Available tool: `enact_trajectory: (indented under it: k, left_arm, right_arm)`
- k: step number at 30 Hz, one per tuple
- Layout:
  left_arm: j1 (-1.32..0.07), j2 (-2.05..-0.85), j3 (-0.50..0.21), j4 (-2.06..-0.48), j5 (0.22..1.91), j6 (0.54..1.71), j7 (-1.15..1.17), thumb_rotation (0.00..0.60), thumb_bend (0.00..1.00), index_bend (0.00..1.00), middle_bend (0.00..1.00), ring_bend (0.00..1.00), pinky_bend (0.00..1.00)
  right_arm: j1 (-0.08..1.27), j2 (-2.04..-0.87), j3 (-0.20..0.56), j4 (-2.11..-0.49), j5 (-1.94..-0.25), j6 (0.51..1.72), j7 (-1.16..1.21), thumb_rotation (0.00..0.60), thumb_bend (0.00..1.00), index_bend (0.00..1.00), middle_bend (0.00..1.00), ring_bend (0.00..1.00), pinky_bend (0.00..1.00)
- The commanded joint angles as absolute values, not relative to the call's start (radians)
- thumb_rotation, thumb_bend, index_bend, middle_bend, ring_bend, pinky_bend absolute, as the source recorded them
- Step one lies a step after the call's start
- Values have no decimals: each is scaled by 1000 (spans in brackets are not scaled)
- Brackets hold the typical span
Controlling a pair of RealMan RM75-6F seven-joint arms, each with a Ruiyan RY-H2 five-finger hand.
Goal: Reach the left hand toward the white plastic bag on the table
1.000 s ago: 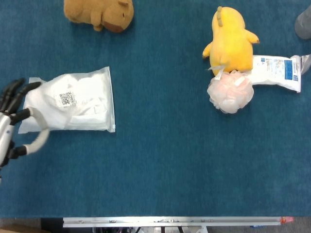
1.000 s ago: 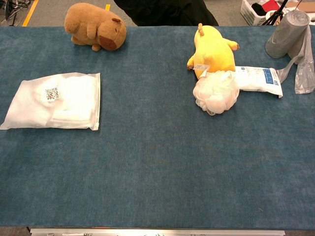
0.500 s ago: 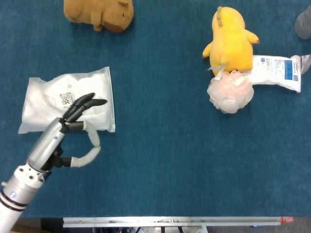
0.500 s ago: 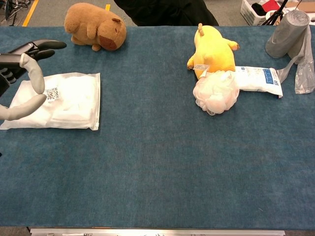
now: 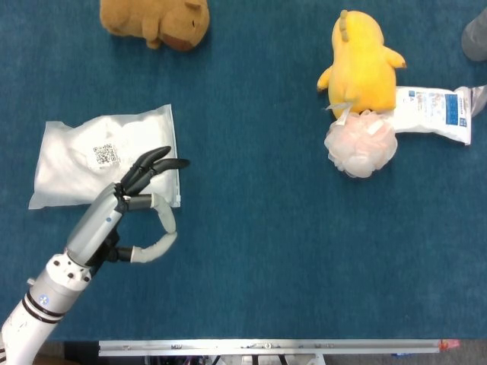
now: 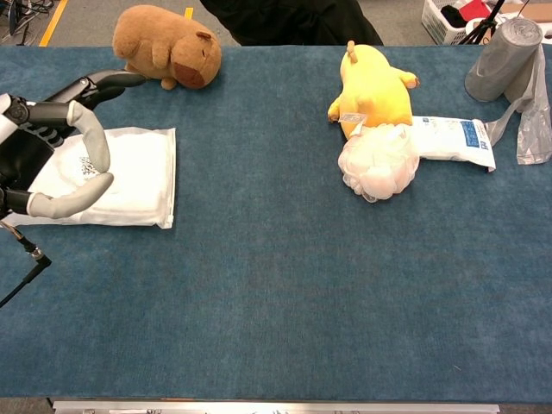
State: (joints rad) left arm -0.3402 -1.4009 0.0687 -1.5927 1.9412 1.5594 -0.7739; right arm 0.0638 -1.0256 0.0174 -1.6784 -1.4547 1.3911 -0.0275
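The white plastic bag point(image 5: 91, 156) point(image 6: 129, 177) lies flat on the blue table at the left, a QR label on its top. My left hand point(image 5: 141, 201) point(image 6: 60, 142) hovers over the bag's near right corner, half open, its dark fingers stretched out and spread and the pale thumb curved below. It holds nothing. It does not touch the bag. My right hand is not in either view.
A brown plush point(image 5: 156, 21) point(image 6: 166, 45) lies at the back left. A yellow plush point(image 5: 361, 59), a pink mesh sponge point(image 5: 360, 144) and a white-blue packet point(image 5: 434, 112) cluster at the back right, with a grey roll point(image 6: 502, 59) at the far right corner.
My left hand has come in from the table's left edge and moved rightward across the bag, ending over its near right corner. The bag has not shifted.
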Motion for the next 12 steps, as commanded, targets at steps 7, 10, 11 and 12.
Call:
enact_trajectory:
  k: [7,10,11,12]
  left_arm:
    - [-369,-1424,79,-1569,1950,1566,-768,600,389,689,144,4,0]
    - [-382,-1430,83,-1565,1952,1563,-769,600,390,689,145,4,0]
    - [-389,-1433,83,-1563,1954,1559,-770,600,390,689,145,4,0]
    - [-393,-1435,84,-1562,1955,1558,-770,600,390,689,145,4,0]
  right_arm:
    - [60,-1023,17,-1675,-1450,1392,-23,600,153,114,118,0,0]
    - [58,-1021,18,-1675,-1449,1394,-22,600,153,114,118,0,0]
    - [58,-1020,18,-1676,-1449,1395,-23,600,153,114,118,0,0]
    - [57,-1020,18,-1676,-1449,1396,-23,600,153,114,118,0,0]
